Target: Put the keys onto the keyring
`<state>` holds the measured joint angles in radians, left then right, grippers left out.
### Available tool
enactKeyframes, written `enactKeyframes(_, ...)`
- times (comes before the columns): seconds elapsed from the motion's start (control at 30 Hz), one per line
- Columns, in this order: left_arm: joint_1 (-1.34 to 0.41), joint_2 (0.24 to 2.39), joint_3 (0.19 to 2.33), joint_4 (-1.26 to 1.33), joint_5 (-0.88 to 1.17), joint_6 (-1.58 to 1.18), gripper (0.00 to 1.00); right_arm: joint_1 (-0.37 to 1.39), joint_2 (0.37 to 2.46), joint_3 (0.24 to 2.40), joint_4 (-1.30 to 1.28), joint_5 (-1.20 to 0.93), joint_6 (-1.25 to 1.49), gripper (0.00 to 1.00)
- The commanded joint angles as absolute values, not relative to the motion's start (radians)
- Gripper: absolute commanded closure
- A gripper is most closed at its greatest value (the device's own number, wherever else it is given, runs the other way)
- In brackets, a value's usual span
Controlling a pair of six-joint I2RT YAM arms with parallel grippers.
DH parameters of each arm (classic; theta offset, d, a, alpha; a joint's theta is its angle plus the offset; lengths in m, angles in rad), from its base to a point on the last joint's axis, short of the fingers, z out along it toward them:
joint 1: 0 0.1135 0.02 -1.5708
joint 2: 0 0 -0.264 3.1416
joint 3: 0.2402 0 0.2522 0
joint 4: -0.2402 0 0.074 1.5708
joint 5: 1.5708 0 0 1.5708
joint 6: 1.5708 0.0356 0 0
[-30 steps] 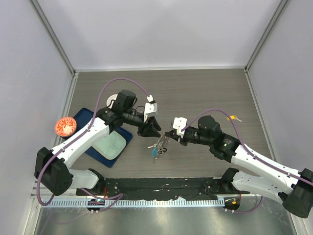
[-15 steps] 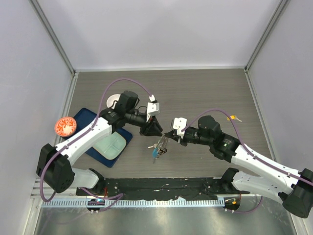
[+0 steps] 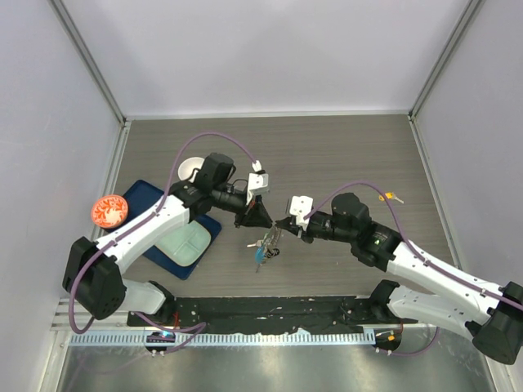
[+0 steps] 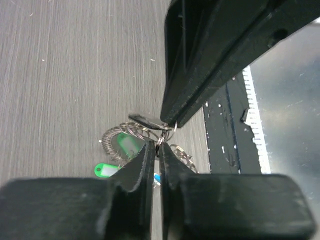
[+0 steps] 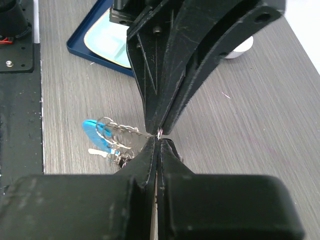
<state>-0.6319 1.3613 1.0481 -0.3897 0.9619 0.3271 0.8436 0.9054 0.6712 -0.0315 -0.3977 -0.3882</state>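
Since the earlier frame, the left gripper [image 3: 260,219] had slid closer to the right gripper [image 3: 286,224], and its black wedge-shaped jaws had narrowed to a hairline slit. Their tips sat at a small wire loop, but whether they truly pinched it could not be told. The right gripper's matte black jaws were pressed flat together on the thin wire of the keyring [image 3: 265,245]. It hung just below both sets of tips, over the grey wood-grain table [image 3: 343,155]. In the right wrist view, small silver keys [image 5: 97,151] and a glossy, curved blue tag [image 5: 92,131] trailed left of those tips.
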Motion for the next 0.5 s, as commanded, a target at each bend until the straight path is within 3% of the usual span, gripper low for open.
enactKeyframes(0.0,-0.637,1.358,1.055,-0.408,0.982,0.348,0.98,0.848,0.864,0.684,0.066,-0.377,-0.371,0.99)
enactKeyframes(0.2,-0.637,1.315,1.026,-0.345,0.953,0.292,1.00,0.848,0.847,0.664,0.094,-0.360,-0.350,0.99)
enactKeyframes(0.47,-0.634,1.188,0.908,-0.040,0.851,0.039,1.00,0.848,0.827,0.641,0.107,-0.357,-0.336,0.99)
